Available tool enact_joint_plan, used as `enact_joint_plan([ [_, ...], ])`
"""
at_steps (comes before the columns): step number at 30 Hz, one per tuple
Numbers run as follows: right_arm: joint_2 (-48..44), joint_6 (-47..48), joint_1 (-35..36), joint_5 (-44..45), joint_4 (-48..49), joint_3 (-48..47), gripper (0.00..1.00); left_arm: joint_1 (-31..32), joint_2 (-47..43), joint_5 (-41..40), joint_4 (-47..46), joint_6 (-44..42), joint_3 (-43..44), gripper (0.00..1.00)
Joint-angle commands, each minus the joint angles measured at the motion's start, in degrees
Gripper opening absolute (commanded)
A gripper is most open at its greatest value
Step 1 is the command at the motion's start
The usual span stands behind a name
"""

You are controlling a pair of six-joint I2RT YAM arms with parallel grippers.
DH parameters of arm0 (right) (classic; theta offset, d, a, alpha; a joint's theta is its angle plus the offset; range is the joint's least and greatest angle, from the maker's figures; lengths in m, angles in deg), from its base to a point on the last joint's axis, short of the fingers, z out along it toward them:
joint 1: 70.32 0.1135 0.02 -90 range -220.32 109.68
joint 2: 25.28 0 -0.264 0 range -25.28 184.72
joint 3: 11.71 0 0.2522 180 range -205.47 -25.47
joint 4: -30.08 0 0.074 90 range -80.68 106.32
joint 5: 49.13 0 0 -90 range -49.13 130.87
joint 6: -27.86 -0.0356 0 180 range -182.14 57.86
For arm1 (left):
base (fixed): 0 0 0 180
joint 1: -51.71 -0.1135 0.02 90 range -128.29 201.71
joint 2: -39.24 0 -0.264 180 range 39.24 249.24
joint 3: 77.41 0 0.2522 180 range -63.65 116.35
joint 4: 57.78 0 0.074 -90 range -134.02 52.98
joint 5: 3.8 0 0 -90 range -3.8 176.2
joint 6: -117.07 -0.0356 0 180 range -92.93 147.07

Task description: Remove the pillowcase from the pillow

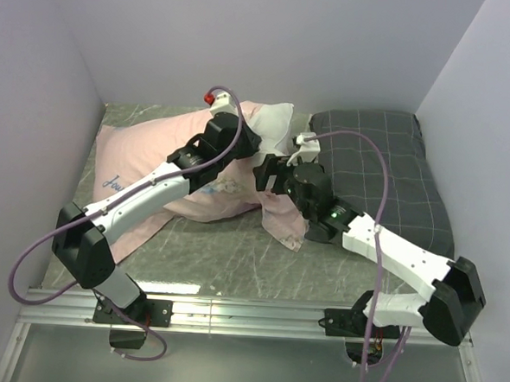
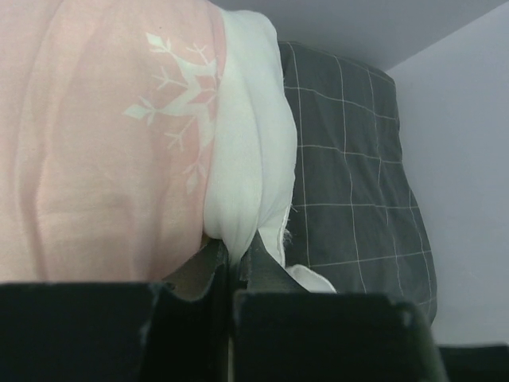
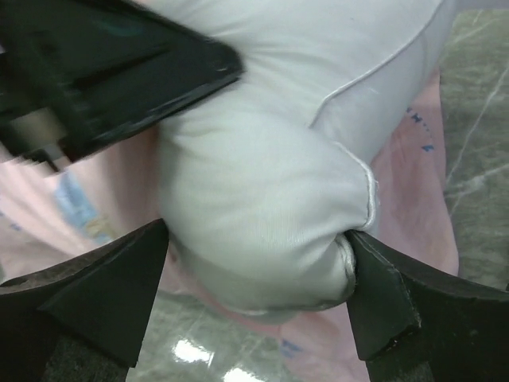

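Top external: the case [image 1: 144, 163] lies spread to the left of both claws and looks plump. The white pillow [image 1: 279, 119] pokes one end out of its mouth, between the claws.
Left claw [image 2: 235, 261]: closed, with the fingers almost meeting on a pinch of cloth right at the case mouth. It looks like white pillow cloth, but the case hem may be caught too; the wrist view is too close to be sure.
Right claw [image 3: 254, 243]: jaws wide, astride the bare pillow end. Both fingers touch its sides without really squeezing it.
Container: the case, its open end toward the right claw, with a loose flap trailing under that claw.
Contents: the pillow, judged mostly inside, with only the end bared.
Pillow handling: light, puffy and springy. It would bulge out of a shallow bite, so it wants a deep pinch at the corner or at the piped seam in front of the right claw.
Case handling: thin, limp and slack, likelier to bunch than to slide. It is best taken by the hem at the mouth beside the left claw, one layer only.
Risk: pinching both layers together would drag the pillow along with the case.
Neighbour: the grey pillow [image 2: 350, 159] lies beyond the right claw on the table [image 3: 477, 95], apart from the work.
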Motion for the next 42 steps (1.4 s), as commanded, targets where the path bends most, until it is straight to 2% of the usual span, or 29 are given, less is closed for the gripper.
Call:
enact_joint_plan([
  [1,2.8,-0.3,-2.2,-2.3,2.3,-3.6,0.88,0.5,-6.3,1.7,-3.9,-0.2,-0.5,0.00],
  [2,3.3,-1.4,-2.5,-2.6,2.7,-3.6,0.76,0.6,-7.2,1.6,-4.1,-0.4,-0.9,0.00],
  [4,3.9,-2.9,-3.7,-4.9,3.9,-3.3,0.60,0.5,-8.0,2.1,-4.7,-0.8,-1.8,0.01],
  [5,4.1,-3.3,-4.2,-6.0,4.0,-3.4,0.40,0.6,-8.6,2.5,-4.9,-1.0,-1.9,0.00],
  [6,4.1,-3.7,-4.5,-6.8,4.0,-4.0,0.29,0.6,-8.7,3.4,-5.0,-1.3,-2.0,0.00],
  [8,4.2,-3.8,-5.1,-7.6,3.2,-5.0,0.00,0.6,-8.7,4.7,-4.2,-2.5,-1.0,0.01],
  [9,4.1,-3.7,-5.1,-7.3,2.5,-6.1,0.00,0.7,-8.6,5.3,-3.2,-3.2,0.6,0.01],
  [11,3.7,-3.7,-5.2,-6.3,0.9,-6.9,0.00,0.6,-8.7,4.5,0.7,-5.3,2.3,0.14],
  [12,3.2,-3.7,-5.2,-6.1,0.4,-7.3,0.00,0.6,-8.7,2.9,2.0,-5.9,3.8,0.36],
  [15,2.7,-3.5,-5.3,-6.2,-0.2,-8.0,0.00,0.6,-11.1,1.4,6.5,-8.0,6.1,0.67],
  [18,3.6,-3.5,-5.1,-6.7,-1.6,-9.8,0.00,0.6,-14.0,-2.2,14.7,-9.6,9.2,0.78],
  [20,3.8,-3.3,-5.2,-6.9,-2.4,-10.9,0.00,0.6,-15.3,-7.8,23.6,-9.8,10.9,0.80],
  [22,4.0,-3.2,-5.2,-6.7,-3.4,-11.7,0.00,0.6,-16.6,-11.6,28.3,-9.1,10.7,0.80],
  [25,4.2,-2.9,-5.1,-6.9,-4.7,-14.0,0.00,0.6,-18.1,-15.4,33.8,-7.2,5.0,0.80],
  [27,4.6,-3.2,-5.1,-6.9,-6.1,-15.9,0.00,0.6,-19.2,-17.0,34.7,-6.0,-0.1,0.82],
  [33,5.2,-2.8,-5.1,-7.8,-7.8,-17.6,0.00,0.0,-18.9,-20.4,34.5,-2.9,-6.7,0.86],
  [37,5.1,-2.4,-5.1,-7.8,-8.0,-17.5,0.00,-3.4,-18.5,-18.5,30.8,-3.0,-10.1,0.87],
  [41,5.2,-2.3,-5.1,-8.0,-8.6,-18.3,0.00,-7.4,-17.2,-16.5,27.7,-3.3,-12.4,0.79],
  [42,5.0,-2.2,-5.1,-8.1,-8.6,-18.5,0.00,-7.9,-17.3,-16.0,26.7,-3.6,-13.2,0.73],
])
